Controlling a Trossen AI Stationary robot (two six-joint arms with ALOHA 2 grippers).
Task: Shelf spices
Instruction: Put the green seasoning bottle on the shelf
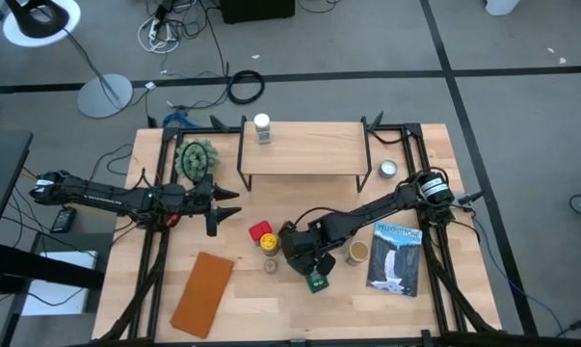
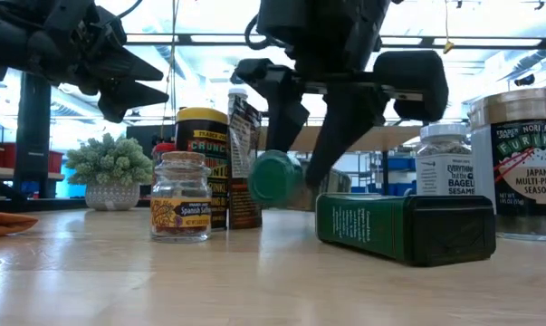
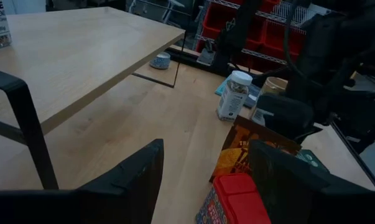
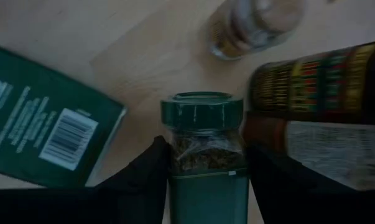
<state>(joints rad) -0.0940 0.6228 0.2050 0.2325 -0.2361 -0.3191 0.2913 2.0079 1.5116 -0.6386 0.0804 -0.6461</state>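
My right gripper (image 1: 304,258) hangs over the table's near middle, shut on a green-lidded spice jar (image 4: 203,137). Around it are a red box (image 1: 261,231), a yellow-lidded tin (image 1: 269,241), a small saffron jar (image 2: 180,195), an amber packet (image 2: 245,163), a tan-lidded jar (image 1: 357,253) and a dark green tin (image 2: 404,226) lying flat. One white-lidded jar (image 1: 262,127) stands on the shelf (image 1: 304,149). My left gripper (image 1: 227,204) hovers open, left of the spices and in front of the shelf's left leg. My right gripper pinches the green-lidded jar by its glass body (image 4: 203,158), just behind the lid, one finger (image 4: 153,168) on each side. The jar lies crosswise between the fingers, and its lid (image 2: 274,177) points out to one side. The gripper slants down from above. The jar is tipped over and appears clear of the table.
A blue-and-white book (image 1: 396,255) lies right of the spices and a brown pad (image 1: 201,294) near the front left. A potted plant (image 1: 196,159) stands left of the shelf and a small tin (image 1: 388,170) right of it. Most of the shelf top is bare.
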